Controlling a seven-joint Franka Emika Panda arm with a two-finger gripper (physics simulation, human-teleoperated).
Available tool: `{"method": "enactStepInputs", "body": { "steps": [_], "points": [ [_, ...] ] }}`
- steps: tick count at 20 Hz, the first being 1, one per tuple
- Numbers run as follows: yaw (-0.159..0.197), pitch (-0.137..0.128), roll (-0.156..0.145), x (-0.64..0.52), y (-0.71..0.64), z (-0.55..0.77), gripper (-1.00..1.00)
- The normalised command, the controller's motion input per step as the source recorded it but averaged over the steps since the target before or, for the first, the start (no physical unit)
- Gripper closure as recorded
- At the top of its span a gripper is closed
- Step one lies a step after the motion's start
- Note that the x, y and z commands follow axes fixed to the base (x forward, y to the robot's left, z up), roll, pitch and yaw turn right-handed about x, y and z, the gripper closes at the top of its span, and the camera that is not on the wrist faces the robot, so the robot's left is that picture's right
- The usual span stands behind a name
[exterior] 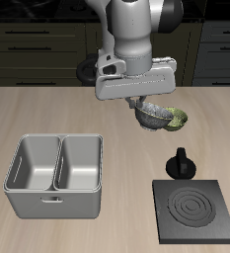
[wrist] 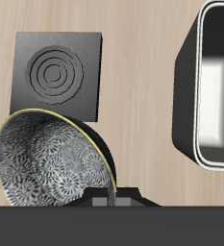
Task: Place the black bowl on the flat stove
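Note:
The black bowl [exterior: 149, 118] hangs tilted under my gripper [exterior: 146, 105], which is shut on its rim. In the wrist view the bowl [wrist: 51, 163] shows its silvery speckled inside and a thin yellow-green line along its rim, with the gripper [wrist: 109, 200] at its edge. The flat stove [exterior: 195, 210], a dark slab with pale rings, lies near the table's front edge, nearer the front than the bowl. Its black knob [exterior: 181, 163] stands at the slab's back side. The stove also shows in the wrist view [wrist: 59, 77], partly covered by the bowl.
A grey two-compartment metal tray [exterior: 55, 176] stands near the table's front edge, away from the stove; it also shows in the wrist view [wrist: 214, 86]. Dark cabinets stand behind the table.

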Motion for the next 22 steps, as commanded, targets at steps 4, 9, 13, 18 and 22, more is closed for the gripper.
{"method": "enactStepInputs", "body": {
  "steps": [4, 9, 13, 18, 22],
  "points": [
    [0.032, 0.021, 0.025, 0.40, 0.21, 0.04, 1.00],
    [0.026, 0.035, 0.018, 0.45, 0.25, -0.05, 1.00],
    [0.032, 0.031, 0.019, 0.42, 0.27, -0.07, 1.00],
    [0.014, 0.019, 0.008, 0.31, 0.25, 0.03, 1.00],
    [0.016, 0.015, 0.008, 0.27, 0.33, 0.03, 1.00]
  ]
}}
